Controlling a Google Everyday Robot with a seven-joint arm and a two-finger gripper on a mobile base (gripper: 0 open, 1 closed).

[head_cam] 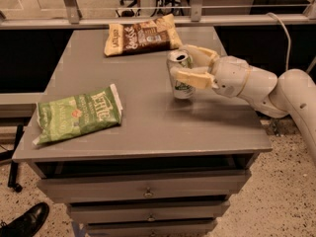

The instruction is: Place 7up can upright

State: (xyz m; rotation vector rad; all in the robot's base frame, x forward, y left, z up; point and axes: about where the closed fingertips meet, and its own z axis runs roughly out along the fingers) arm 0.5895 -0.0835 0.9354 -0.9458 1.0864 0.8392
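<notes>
The 7up can (180, 83) stands upright on the grey table (148, 122), right of the middle, its open top facing up. Its base seems to touch the tabletop. My gripper (191, 65) reaches in from the right on the white arm and is shut on the can's upper half. One cream finger (195, 77) lies across the can's front and the other finger (201, 54) is behind it.
A green chip bag (79, 115) lies flat at the table's front left. A brown chip bag (140, 35) lies at the back, close behind the can. The table's right edge is just beneath my arm. Drawers are below the tabletop, and a black shoe (24, 221) is on the floor.
</notes>
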